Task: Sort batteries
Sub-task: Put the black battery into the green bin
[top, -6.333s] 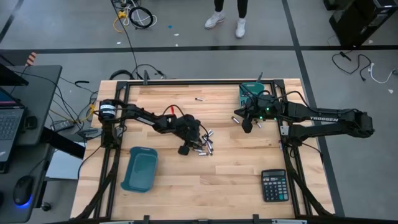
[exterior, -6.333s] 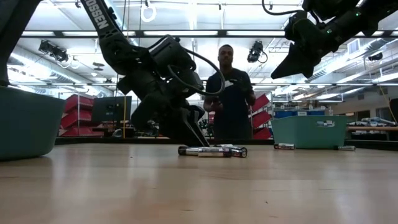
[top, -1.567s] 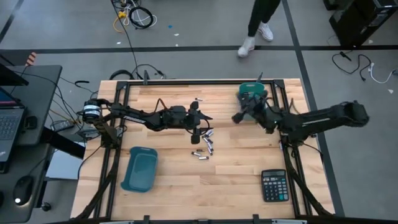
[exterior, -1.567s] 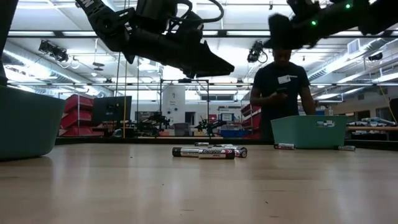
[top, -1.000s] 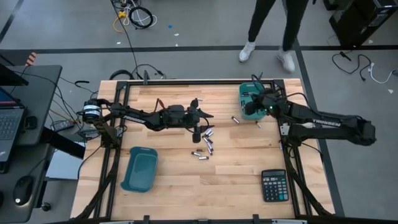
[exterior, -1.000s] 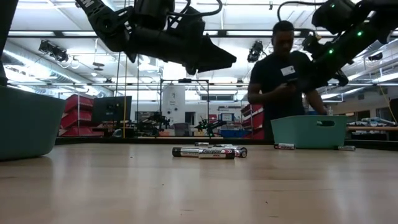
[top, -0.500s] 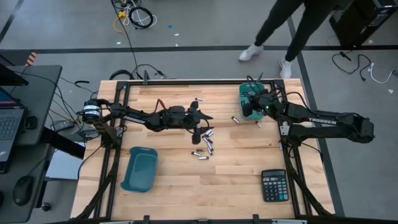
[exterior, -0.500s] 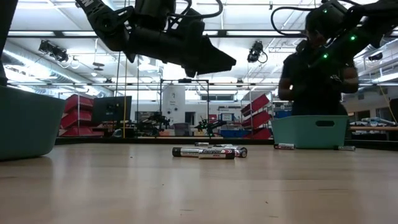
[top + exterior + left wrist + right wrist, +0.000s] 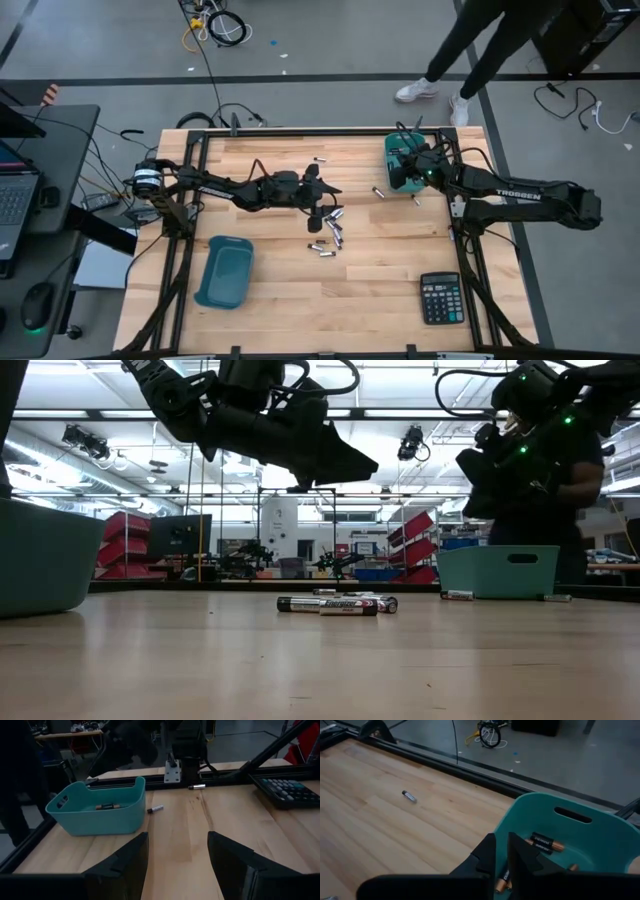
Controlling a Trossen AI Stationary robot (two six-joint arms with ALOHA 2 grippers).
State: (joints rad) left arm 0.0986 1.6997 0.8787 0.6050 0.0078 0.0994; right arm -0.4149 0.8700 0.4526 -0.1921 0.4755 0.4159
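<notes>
Left fingers (image 9: 127,862) spread wide, hovering clear above the surface (image 9: 270,320) near its middle, just beside the main heap of batteries (image 9: 328,235). Nothing between them.

Far left of that, toward the front edge: a teal bin (image 9: 225,270) standing on the wood, well apart from the heap.

Heap itself lying loose at mid-surface, silver and black cells side by side and crossed; seen from the low view as a short row flat on the wood. One stray cell (image 9: 320,160) alone near the back edge. Two more strays (image 9: 378,192) lying between the heap and the second teal bin (image 9: 392,150).

Right fingers (image 9: 487,855) drawn almost together, only a thin slit left, nothing seen pinched in it. Poised over the near rim of that second bin at the back right corner. Inside that bin: a few copper-topped cells (image 9: 542,842) on the floor.

Front right: a black calculator (image 9: 440,298), well apart from everything else. Beyond the back edge, a person's legs (image 9: 470,50) on the floor.
</notes>
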